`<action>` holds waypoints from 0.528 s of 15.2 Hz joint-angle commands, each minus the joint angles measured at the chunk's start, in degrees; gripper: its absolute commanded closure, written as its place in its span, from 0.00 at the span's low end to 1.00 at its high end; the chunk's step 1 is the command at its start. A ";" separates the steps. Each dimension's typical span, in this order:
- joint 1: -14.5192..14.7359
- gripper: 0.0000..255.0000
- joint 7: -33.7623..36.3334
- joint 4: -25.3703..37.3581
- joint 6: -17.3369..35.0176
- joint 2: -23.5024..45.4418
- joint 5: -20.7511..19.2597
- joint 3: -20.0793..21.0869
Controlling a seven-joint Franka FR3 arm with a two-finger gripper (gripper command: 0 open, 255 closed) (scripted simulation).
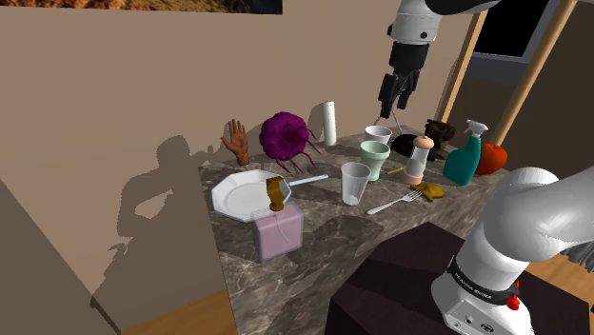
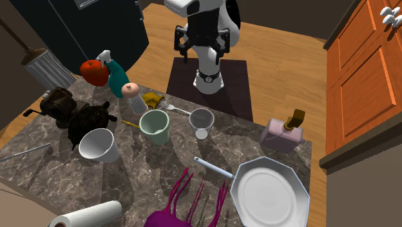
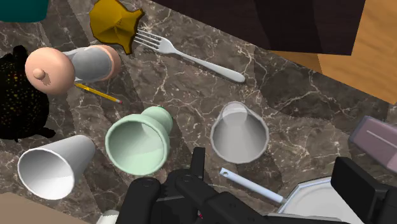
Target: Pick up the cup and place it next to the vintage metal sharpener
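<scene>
Open-fingered and empty, the gripper (image 1: 395,101) hangs high above the marbled table (image 1: 324,238), well clear of everything on it. Three cups stand upright beneath it, mouths up: a clear cup (image 3: 239,133), a green cup (image 3: 137,145) just beside it, and a white cup (image 3: 54,167) further along. I cannot settle which one the task means, though the clear and green ones lie nearest the line down from the fingers. The sharpener (image 2: 55,106) sits at the second exterior view's left, beyond a black lump (image 2: 90,124) that stands close by the white cup. The coming move is probably a straight drop over a rim, then a sideways carry past the other cups toward that end.
</scene>
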 commanded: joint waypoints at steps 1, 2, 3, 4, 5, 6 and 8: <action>0.00 0.00 0.00 0.00 0.00 0.00 0.00 0.00; 0.16 0.00 0.49 -1.42 1.71 0.53 -0.09 0.59; 0.31 0.00 0.99 -2.77 3.44 1.14 -0.19 1.19; 0.46 0.00 1.49 -4.06 5.19 1.84 -0.30 1.78; 0.61 0.00 2.02 -5.29 6.95 2.63 -0.43 2.36; 0.75 0.00 2.55 -6.45 8.72 3.50 -0.56 2.95; 1.01 0.00 3.67 -8.57 12.32 5.52 -0.89 4.13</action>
